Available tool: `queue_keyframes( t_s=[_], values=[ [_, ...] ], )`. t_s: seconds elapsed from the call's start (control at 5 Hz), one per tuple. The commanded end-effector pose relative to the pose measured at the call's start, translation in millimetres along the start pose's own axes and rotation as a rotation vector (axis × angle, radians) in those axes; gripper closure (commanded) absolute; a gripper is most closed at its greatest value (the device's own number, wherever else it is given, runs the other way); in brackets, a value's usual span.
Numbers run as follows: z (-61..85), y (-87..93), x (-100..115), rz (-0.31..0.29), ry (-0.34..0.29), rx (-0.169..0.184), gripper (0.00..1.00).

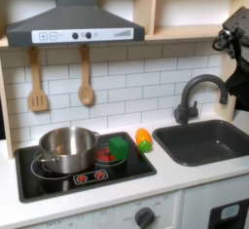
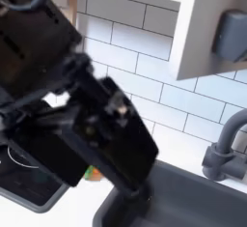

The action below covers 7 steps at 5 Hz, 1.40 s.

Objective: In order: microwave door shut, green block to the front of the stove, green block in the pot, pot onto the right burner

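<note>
Presently, notes taken standing at the toy kitchen:

Green block [image 1: 118, 147]: sits on the stove's right-hand part in the first exterior view, over a red ring, just beside the pot. Small and bright, with a red patch showing at its side toward the pot; what that patch is cannot be told.
Handling, block: judged light and stiff, plain faces, likely a little slick. Best taken across two opposite side faces from above; the side nearest the pot leaves little room for a finger.
Pot [image 1: 67, 147]: shiny steel, upright, on the burner toward the stove's left edge in the first exterior view. Judged light for its bulk and smooth; the rim or a short side handle offers the hold for dragging.
Stove [image 1: 138, 163]: black glossy cooktop at the counter's left end in the first exterior view, small red marks along its front edge.
Right burner [image 1: 103, 155]: partly covered by the block.
Orange toy vegetable [image 1: 143, 138]: on the counter between the stove's right edge and the sink [image 1: 202, 140].
Microwave door: no clear sighting, not judged.
Gripper [image 1: 235, 33]: dark mass high at the first exterior view's right edge, above the tap [image 1: 196, 95], well apart from block and pot. Jaws: cannot tell, too blurred and cut off.
Arm [image 2: 92, 134]: large and blurred, close to the camera in the second exterior view.
Step in hand, judged: block not yet in the pot.
</note>
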State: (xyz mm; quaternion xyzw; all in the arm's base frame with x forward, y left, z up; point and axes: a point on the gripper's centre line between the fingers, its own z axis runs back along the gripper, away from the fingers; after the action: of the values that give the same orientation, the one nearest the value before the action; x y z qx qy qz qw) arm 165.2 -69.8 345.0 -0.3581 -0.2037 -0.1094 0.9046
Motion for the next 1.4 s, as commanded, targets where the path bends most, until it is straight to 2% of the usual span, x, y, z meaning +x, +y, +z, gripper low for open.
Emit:
queue_keyframes(
  t_s=[0.0, 0.4, 0.6, 0.8, 1.0, 1.2],
  values=[
    [10.5, -2.7, 3.6, -0.053, -0.083, -0.118, 0.00],
    [4.4, -7.4, 8.7, -0.058, -0.091, -0.166, 0.00],
    [-2.3, -9.3, 15.1, -0.038, -0.091, -0.173, 0.00],
    [-2.1, -6.2, 14.3, 0.101, -0.107, 0.170, 0.00],
    [13.6, 2.0, 0.2, 0.251, -0.054, 0.468, 0.00],
    [3.8, 2.4, 1.2, 0.166, 0.081, 0.652, 0.00]
  ],
)
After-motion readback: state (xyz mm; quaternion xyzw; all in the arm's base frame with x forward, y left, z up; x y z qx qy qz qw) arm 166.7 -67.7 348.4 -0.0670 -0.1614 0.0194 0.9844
